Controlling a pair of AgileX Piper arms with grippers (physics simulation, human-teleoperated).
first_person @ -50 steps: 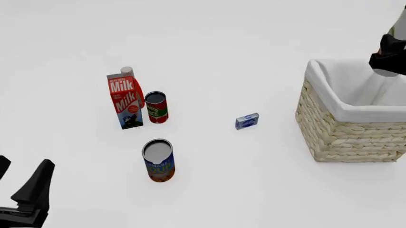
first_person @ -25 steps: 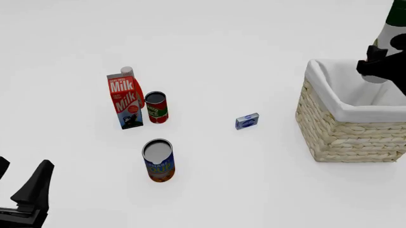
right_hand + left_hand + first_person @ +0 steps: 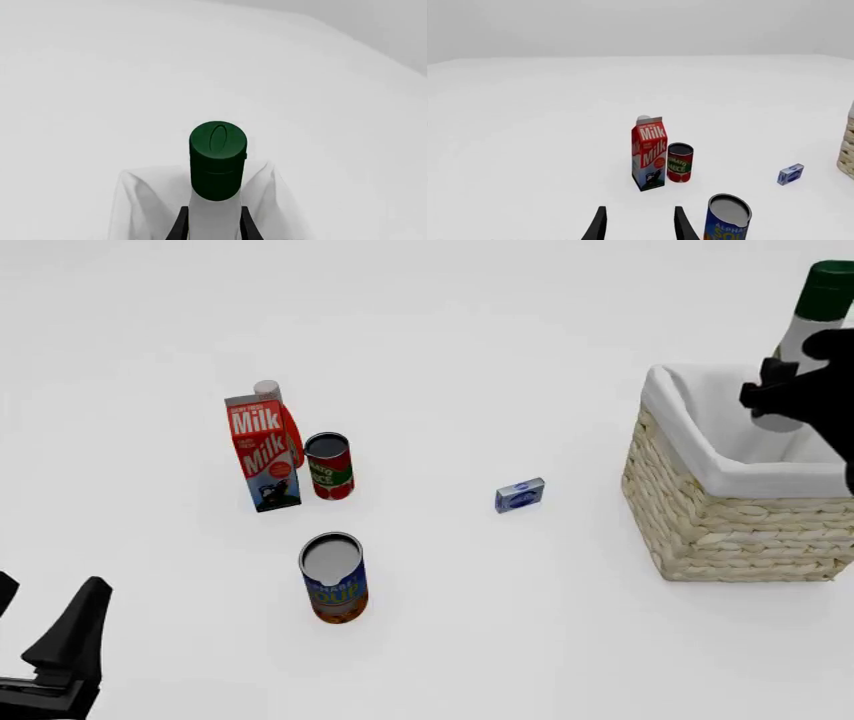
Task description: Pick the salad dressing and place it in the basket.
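Front view: salad dressing point(image 3: 809, 328) above basket point(image 3: 727, 510)

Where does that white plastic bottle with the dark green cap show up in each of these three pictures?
Front view: slim white plastic bottle with the dark green cap at far right, held above the large woven wicker basket.
Right wrist view: the bottle fills the lower centre, cap toward the camera.
Left wrist view: not in it.
Shared landmark: the basket's white liner shows under the bottle in the right wrist view, and its woven edge shows in the left wrist view.

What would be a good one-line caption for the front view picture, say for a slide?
The right gripper holds the salad dressing over the basket, far from the milk carton.
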